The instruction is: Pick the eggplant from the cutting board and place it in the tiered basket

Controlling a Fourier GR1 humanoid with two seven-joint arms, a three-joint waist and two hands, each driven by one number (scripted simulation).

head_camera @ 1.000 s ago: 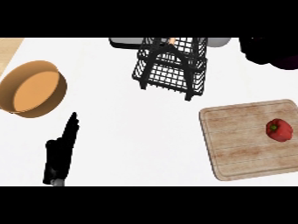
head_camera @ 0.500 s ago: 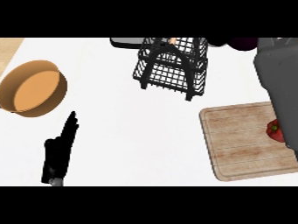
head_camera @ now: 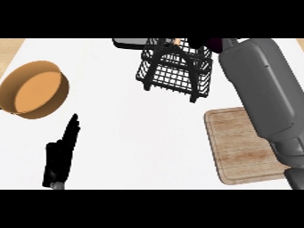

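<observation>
Tiered basket (head_camera: 175, 67) mostly visible; forearm (head_camera: 267, 98) hides board's right part.

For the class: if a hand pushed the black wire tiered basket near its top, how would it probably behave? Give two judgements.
The black wire tiered basket stands tall on a narrow footprint, so a high push would likely tip it rather than slide it. Its open wire frame suggests it is light for its size and probably stiff.

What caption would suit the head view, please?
Right forearm stretches over the cutting board toward the tiered basket; left hand rests open.
</observation>
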